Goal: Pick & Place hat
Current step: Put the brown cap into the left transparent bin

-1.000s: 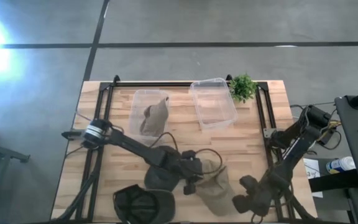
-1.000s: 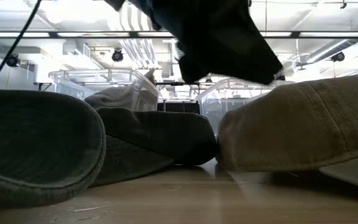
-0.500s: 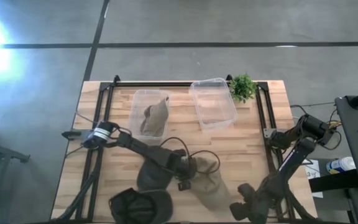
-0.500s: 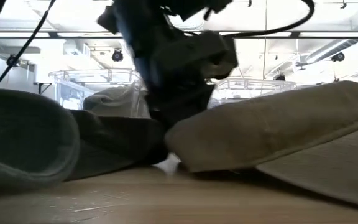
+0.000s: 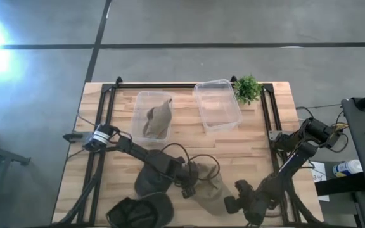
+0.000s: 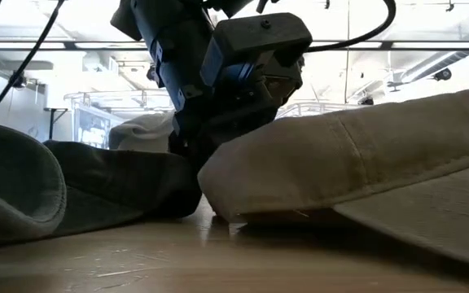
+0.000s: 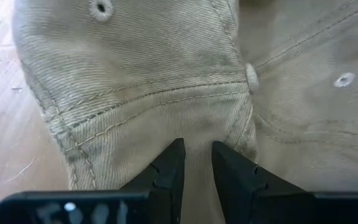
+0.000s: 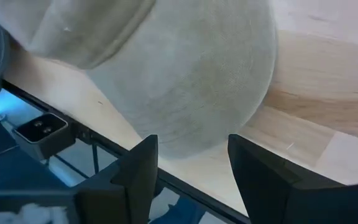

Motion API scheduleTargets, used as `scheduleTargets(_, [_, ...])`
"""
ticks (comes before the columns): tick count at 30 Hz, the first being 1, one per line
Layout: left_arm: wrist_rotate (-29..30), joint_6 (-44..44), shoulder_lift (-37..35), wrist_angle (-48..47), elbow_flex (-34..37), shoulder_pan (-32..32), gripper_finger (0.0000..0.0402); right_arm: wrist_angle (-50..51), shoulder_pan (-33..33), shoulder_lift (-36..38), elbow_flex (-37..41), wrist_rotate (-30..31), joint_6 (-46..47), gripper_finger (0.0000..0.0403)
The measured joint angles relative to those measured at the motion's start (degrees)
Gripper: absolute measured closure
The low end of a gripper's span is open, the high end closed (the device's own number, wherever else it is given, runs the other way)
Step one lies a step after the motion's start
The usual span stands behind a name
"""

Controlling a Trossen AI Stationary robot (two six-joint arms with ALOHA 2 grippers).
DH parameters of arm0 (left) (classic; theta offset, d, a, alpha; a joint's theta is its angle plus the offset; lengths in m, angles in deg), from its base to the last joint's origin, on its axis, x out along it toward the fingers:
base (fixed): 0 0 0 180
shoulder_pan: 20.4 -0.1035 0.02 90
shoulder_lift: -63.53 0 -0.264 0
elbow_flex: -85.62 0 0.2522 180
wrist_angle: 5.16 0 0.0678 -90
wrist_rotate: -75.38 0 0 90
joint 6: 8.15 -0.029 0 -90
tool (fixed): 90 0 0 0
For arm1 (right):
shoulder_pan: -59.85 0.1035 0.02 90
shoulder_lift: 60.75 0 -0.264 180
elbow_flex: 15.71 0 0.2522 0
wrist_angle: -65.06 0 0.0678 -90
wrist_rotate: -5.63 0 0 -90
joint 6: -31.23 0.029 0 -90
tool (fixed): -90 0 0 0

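A tan hat (image 5: 211, 190) lies on the table near its front edge, crown up. It also shows in the low view (image 6: 357, 171). My left gripper (image 5: 192, 185) is down on its crown and nearly shut, but not gripping the cloth (image 7: 196, 149). My right gripper (image 5: 228, 204) is open at the hat's brim (image 8: 185, 74), on the brim's right side. Its fingers stand apart in front of the brim's rounded edge, and I see no touch. Two dark hats (image 5: 146, 180) (image 5: 138, 212) lie to the left of the tan one, against it. My left gripper presses on the tan hat's crown (image 7: 196, 134) with its two fingers, close to the top button (image 7: 249, 78). The fingers come from above, slanting in from the table's left. The hat rests on the table with its brim flat.
A clear bin (image 5: 152, 117) at the back holds another tan hat. A second clear bin (image 5: 217, 104) stands to its right, beside a small green plant (image 5: 247, 88). Black rails (image 5: 268, 120) run along the table's sides.
My left gripper has come down onto the tan hat's crown and gone a little toward the table's left and near edges. The tan hat and the two dark hats have slid a little left. My right gripper has gone left toward the tan hat's brim.
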Motion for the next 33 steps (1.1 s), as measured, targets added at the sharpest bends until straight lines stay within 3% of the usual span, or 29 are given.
scheduleTargets(10, [0.14,0.01,0.02,-0.01,0.11,0.0,0.0317,-6.12,0.43,-0.02,3.01,0.59,-0.05,0.0211])
scheduleTargets(18, [0.01,-0.61,0.17,3.5,0.22,-0.02,0.0317,-16.19,-2.86,-0.02,9.86,11.3,-2.49,0.0211])
scheduleTargets(26, [-0.95,-2.17,0.17,4.35,0.22,-0.17,0.0317,-24.12,-7.42,1.33,11.66,22.64,-12.67,0.0211])
scheduleTargets(33, [-0.92,-6.27,-0.01,5.34,-1.12,-0.2,0.0317,-23.71,-10.07,3.86,11.52,22.39,-21.04,0.0231])
